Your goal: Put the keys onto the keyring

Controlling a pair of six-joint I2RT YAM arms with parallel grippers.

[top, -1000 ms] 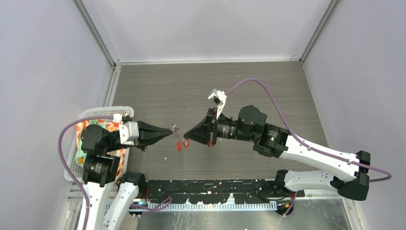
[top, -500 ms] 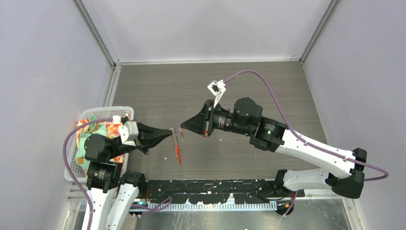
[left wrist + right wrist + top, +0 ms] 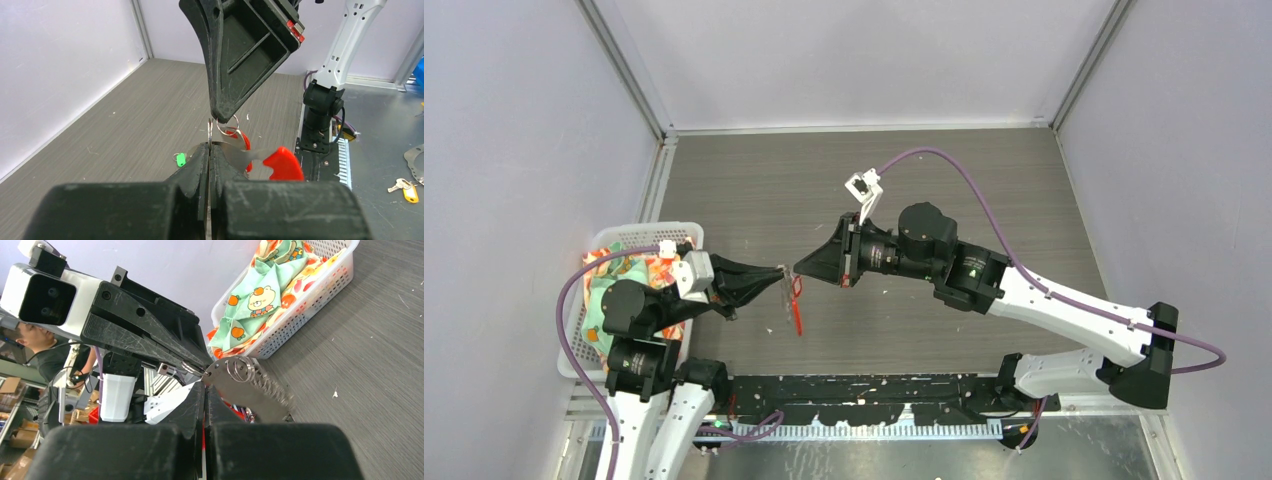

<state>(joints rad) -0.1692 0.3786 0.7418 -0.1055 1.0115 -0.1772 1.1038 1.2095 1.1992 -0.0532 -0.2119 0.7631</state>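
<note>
Tip to tip above the grey wood-grain table (image 3: 924, 180), my two grippers meet at centre frame. My left gripper (image 3: 780, 277), jaws pinched tight, grips the keyring (image 3: 229, 122) by its flat metal tab. That leaves the loop standing free in the air, with the red strip (image 3: 797, 316) hanging below. My right gripper (image 3: 801, 268) reaches in from the right of the frame, jaws pressed narrow, its nose touching the loop. It appears to pinch the red-tagged key (image 3: 244, 143), though the fingertips hide the grip itself. Holding ring and key aloft, as I judge it, gives both tips room to work the key onto the wire. The green key (image 3: 180, 159) lies on the table beneath, apart from both grippers and not yet on the ring.

The tabletop is matte and flecked with small pale specks. Plain lilac wall panels close it in on three sides, with metal posts at the far corners. At the left edge of the frame stands a white basket (image 3: 639, 232) holding a printed cloth (image 3: 260, 295).
</note>
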